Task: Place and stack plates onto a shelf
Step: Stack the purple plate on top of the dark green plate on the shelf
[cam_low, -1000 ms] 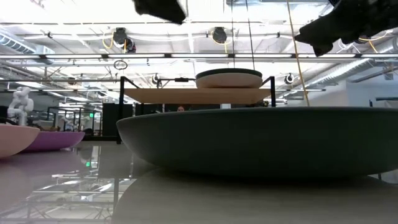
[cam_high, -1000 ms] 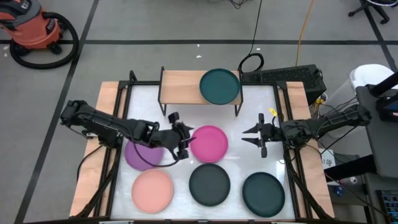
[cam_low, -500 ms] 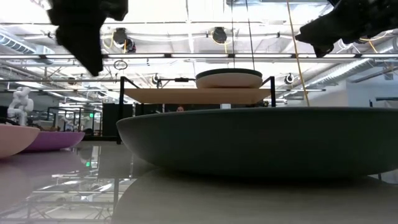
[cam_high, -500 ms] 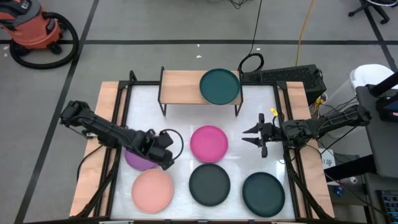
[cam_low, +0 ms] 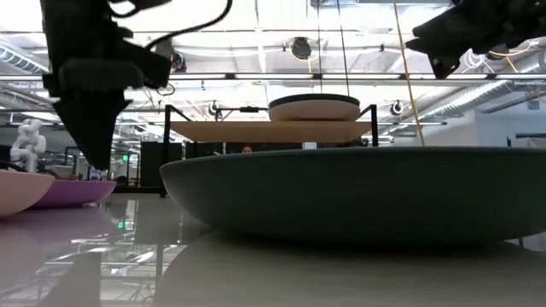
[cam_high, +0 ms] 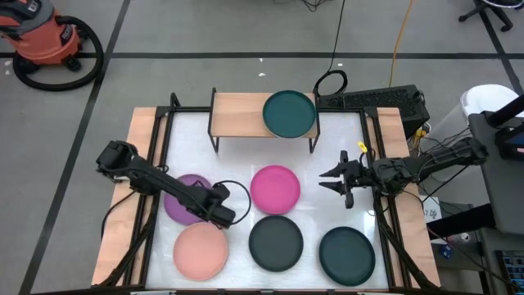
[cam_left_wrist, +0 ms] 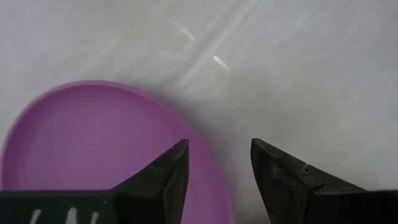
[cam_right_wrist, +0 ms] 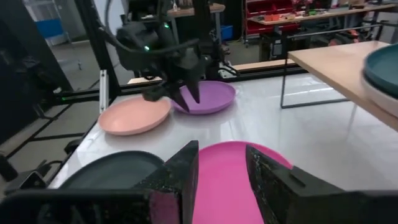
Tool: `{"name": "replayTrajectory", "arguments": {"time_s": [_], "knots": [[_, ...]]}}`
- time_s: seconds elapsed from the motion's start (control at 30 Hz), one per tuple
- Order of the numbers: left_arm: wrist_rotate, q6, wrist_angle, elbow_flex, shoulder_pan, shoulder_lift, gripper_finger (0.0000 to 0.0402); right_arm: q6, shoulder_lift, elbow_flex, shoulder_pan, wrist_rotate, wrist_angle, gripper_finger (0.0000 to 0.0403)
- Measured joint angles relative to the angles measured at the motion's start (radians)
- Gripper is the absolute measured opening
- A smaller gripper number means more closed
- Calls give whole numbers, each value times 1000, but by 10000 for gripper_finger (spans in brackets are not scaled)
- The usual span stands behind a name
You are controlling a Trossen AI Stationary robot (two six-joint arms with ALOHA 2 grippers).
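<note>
High view is showing the left claw [cam_high: 223,215] hanging parted and empty at the purple plate's [cam_high: 187,199] rim, on the side nearest the magenta plate [cam_high: 274,188]. That purple plate is lying flat on the bench [cam_high: 327,176], well apart from the shelf [cam_high: 237,115]. It is probably handling stiff, light and slippery, so pinching the raised rim seems best. Right claw [cam_high: 327,179] is waiting spread and empty beside the magenta plate. A pale plate under the teal plate [cam_high: 289,113] is showing.
</note>
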Motion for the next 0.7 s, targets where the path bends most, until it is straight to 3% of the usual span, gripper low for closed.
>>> {"name": "replayTrajectory", "arguments": {"time_s": [0.7], "knots": [[17, -2, -32, 4, 23, 171, 174, 60, 0, 0, 157, 2, 7, 114]]}}
